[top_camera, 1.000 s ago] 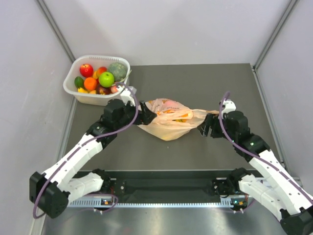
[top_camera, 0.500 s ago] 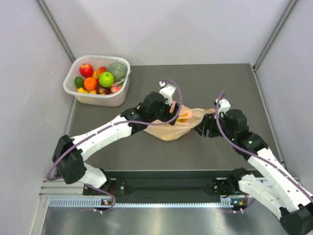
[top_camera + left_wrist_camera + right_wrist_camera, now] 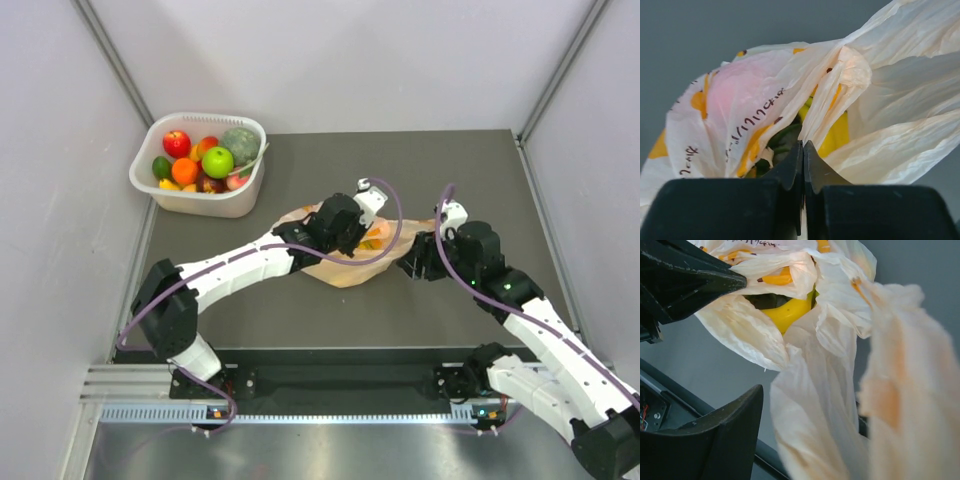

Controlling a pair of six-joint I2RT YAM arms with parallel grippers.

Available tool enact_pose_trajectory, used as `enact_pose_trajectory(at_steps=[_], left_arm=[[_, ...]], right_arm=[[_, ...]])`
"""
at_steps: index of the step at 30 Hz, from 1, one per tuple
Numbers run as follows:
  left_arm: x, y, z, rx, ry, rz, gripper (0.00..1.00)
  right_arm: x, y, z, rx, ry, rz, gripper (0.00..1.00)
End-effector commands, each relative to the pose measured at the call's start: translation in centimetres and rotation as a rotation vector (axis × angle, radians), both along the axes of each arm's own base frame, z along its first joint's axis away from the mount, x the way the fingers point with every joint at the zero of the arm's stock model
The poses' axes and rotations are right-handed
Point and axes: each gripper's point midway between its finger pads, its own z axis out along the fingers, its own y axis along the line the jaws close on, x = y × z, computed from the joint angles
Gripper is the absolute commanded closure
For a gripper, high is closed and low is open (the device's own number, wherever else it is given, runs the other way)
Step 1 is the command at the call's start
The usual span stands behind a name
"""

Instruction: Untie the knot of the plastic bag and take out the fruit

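Note:
The peach-orange plastic bag (image 3: 335, 268) lies at the table's middle, slack and crumpled. My left gripper (image 3: 364, 238) reaches over it from the left. In the left wrist view this gripper (image 3: 803, 145) is shut, pinching a fold of the plastic bag (image 3: 740, 105). Yellow fruit (image 3: 838, 135) shows through a gap just past the tips. My right gripper (image 3: 413, 257) sits at the bag's right end, open. A loose handle strip (image 3: 815, 415) runs between its fingers (image 3: 735, 425), and yellow fruit (image 3: 787, 311) shows beyond. I cannot make out the knot.
A white tub (image 3: 205, 206) with an apple, an orange, a melon and other fruit stands at the table's back left. Grey walls close in both sides and the back. The arms' base rail (image 3: 340, 385) runs along the near edge.
The left arm has swung from the bag's left end across its top towards the right, and its jaws have closed on the film. The right gripper's jaws have narrowed a little.

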Motion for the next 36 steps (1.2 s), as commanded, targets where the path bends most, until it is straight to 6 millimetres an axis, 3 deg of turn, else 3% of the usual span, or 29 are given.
enact_pose_trajectory(at_steps=[1,2,4,6,7,8,10,12,17,18,20,21,23,24,25,26,27,29,30,32,33,34,36], left_arm=[[0.9,0.8,2.1,-0.011,-0.078,0.053,1.00],[0.7,1.0,3.8,-0.076,-0.100,0.074,1.00],[0.1,2.4,3.9,-0.099,-0.113,0.106,1.00],[-0.5,3.8,6.9,-0.200,-0.165,0.153,1.00],[-0.8,5.1,6.2,-0.199,-0.174,0.193,1.00],[-1.4,6.3,8.4,-0.272,-0.207,0.224,1.00],[-2.5,8.8,9.9,-0.355,-0.251,0.280,1.00],[-3.4,9.9,10.9,-0.444,-0.269,0.296,1.00],[-6.0,13.1,10.7,-0.557,-0.261,0.333,1.00],[-6.3,13.6,10.4,-0.565,-0.259,0.342,1.00],[-6.9,14.2,9.7,-0.591,-0.248,0.349,1.00],[-7.0,14.6,9.4,-0.591,-0.248,0.363,1.00],[-7.4,15.3,9.3,-0.620,-0.242,0.384,1.00],[-7.5,15.8,9.0,-0.619,-0.241,0.401,1.00],[-7.8,16.5,8.8,-0.633,-0.243,0.415,1.00],[-7.9,16.9,8.8,-0.654,-0.244,0.434,1.00],[-8.0,17.4,8.9,-0.671,-0.250,0.452,1.00],[-8.3,19.0,9.1,-0.725,-0.265,0.511,1.00],[-8.4,19.4,9.1,-0.741,-0.268,0.525,1.00],[-8.8,20.4,9.5,-0.790,-0.278,0.550,1.00],[-8.9,20.7,9.3,-0.790,-0.274,0.559,1.00],[-9.0,21.0,9.6,-0.814,-0.274,0.572,1.00],[-9.1,21.3,9.2,-0.815,-0.266,0.585,1.00]], right_arm=[[1.7,-0.1,3.1,0.036,-0.097,-0.044,0.46],[1.8,-0.1,3.1,0.038,-0.098,-0.046,0.46],[1.9,0.0,3.4,0.043,-0.102,-0.048,0.46],[1.8,-0.2,3.4,0.041,-0.103,-0.055,0.46],[1.8,-0.3,3.4,0.037,-0.103,-0.059,0.46],[1.9,-0.7,3.6,0.032,-0.111,-0.078,0.47],[1.7,-1.1,3.5,0.018,-0.108,-0.095,0.46],[1.5,-1.9,3.6,0.001,-0.113,-0.127,0.43],[0.4,-3.6,4.9,-0.039,-0.138,-0.164,0.28],[0.2,-3.8,5.8,-0.041,-0.158,-0.158,0.19],[-0.4,-4.2,7.0,-0.050,-0.185,-0.149,0.12],[-0.3,-4.8,8.6,-0.069,-0.230,-0.159,0.09],[-0.5,-5.8,9.7,-0.118,-0.254,-0.176,0.07],[-0.5,-6.1,11.7,-0.117,-0.295,-0.186,0.07],[-0.4,-6.3,12.4,-0.129,-0.311,-0.189,0.07],[0.1,-6.5,12.5,-0.164,-0.309,-0.193,0.07],[0.4,-6.7,14.1,-0.168,-0.330,-0.204,0.08],[2.2,-6.5,14.3,-0.227,-0.311,-0.206,0.09],[2.9,-6.1,15.7,-0.226,-0.337,-0.202,0.09],[5.1,-5.2,15.0,-0.285,-0.316,-0.170,0.09],[5.8,-4.8,16.3,-0.287,-0.341,-0.164,0.09],[7.2,-4.0,15.4,-0.325,-0.313,-0.147,0.09],[8.3,-2.7,16.3,-0.348,-0.334,-0.105,0.07]])
